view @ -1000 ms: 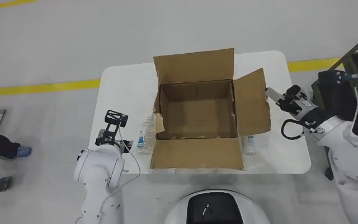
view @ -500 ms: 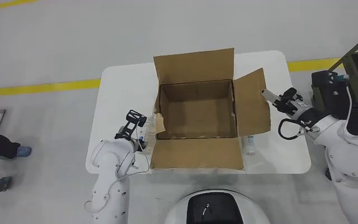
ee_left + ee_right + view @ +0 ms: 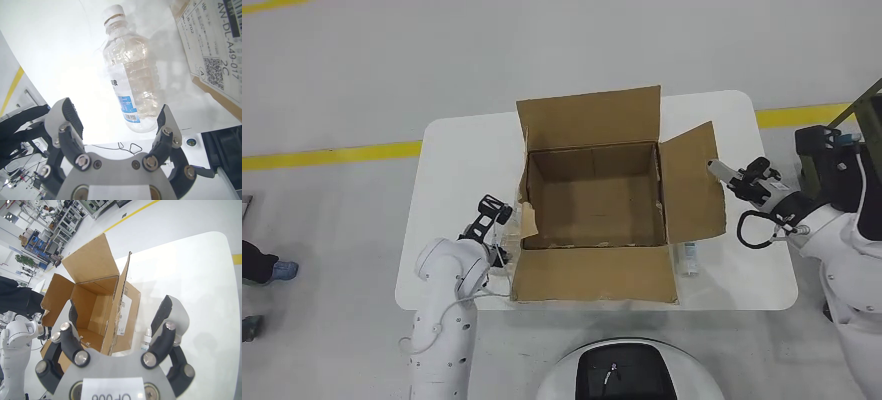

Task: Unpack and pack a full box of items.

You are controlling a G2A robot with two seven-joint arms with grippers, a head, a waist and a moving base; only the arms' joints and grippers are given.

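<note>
Left of centre in the top view, the left gripper (image 3: 115, 109) hangs wide open, a bottle's (image 3: 130, 75) base between its fingers, just beside the box (image 3: 592, 200). The right gripper (image 3: 119, 303), open and empty, hovers by the box's right flap.

The floor (image 3: 362, 70) is a smooth, pale grey surface with a light sheen. A yellow line (image 3: 332, 155) runs across it, is hidden where the bench (image 3: 457, 170) stands, and shows again on the far side. The bench is white, with rounded corners and a glossy top. The lighting is bright and even and casts only soft shadows on the bench top.

The right wrist view shows the room well beyond the bench. Metal racks (image 3: 62, 217) stand in rows. Blue bins (image 3: 36, 240) sit on low shelving, with brown cartons (image 3: 22, 238) just beside them. A potted plant (image 3: 21, 259) stands near this shelving.
</note>
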